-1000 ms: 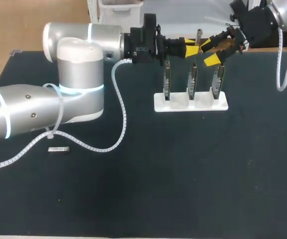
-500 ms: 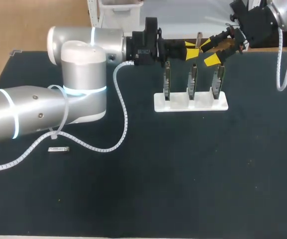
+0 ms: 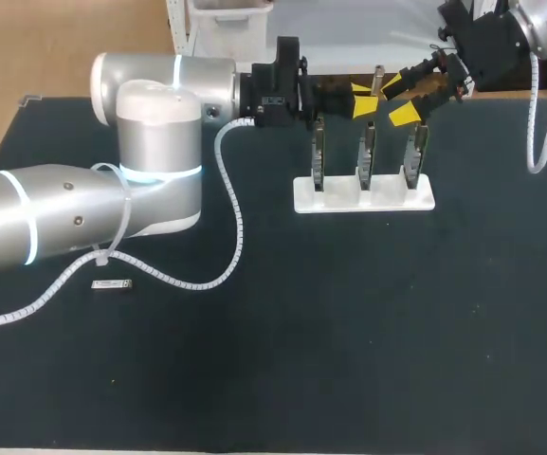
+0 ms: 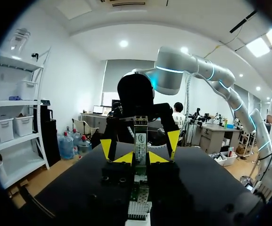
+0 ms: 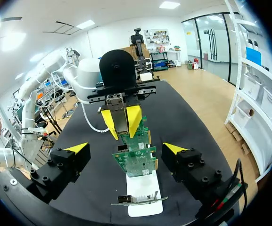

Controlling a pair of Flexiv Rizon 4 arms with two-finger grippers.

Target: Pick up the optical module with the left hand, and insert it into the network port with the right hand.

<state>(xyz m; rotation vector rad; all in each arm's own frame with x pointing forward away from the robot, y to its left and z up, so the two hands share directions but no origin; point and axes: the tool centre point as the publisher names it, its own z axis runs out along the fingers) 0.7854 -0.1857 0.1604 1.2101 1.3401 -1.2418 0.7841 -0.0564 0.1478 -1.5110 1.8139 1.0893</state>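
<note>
My left gripper [image 3: 362, 96] is at the table's back, above the card stand, shut on a slim grey optical module [image 3: 379, 72] held upright. In the left wrist view the module [image 4: 140, 137] stands between the left gripper's [image 4: 140, 158] yellow tips. My right gripper [image 3: 399, 97] is open, its fingers to either side of the module without touching it. From the right wrist view, the right gripper [image 5: 126, 149] gapes wide, and the module [image 5: 118, 117] sits ahead of it in the left gripper [image 5: 121, 120]. Green network cards [image 5: 136, 160] stand under both.
A white stand [image 3: 363, 197] holds three upright network cards [image 3: 368, 156] at the back middle of the black table. A second small module [image 3: 112, 283] lies flat at the left, near my left arm's white cable [image 3: 230, 218].
My left arm has swung slightly to the right, bringing the held module closer in between the right gripper's open fingers. The right arm has not moved.
</note>
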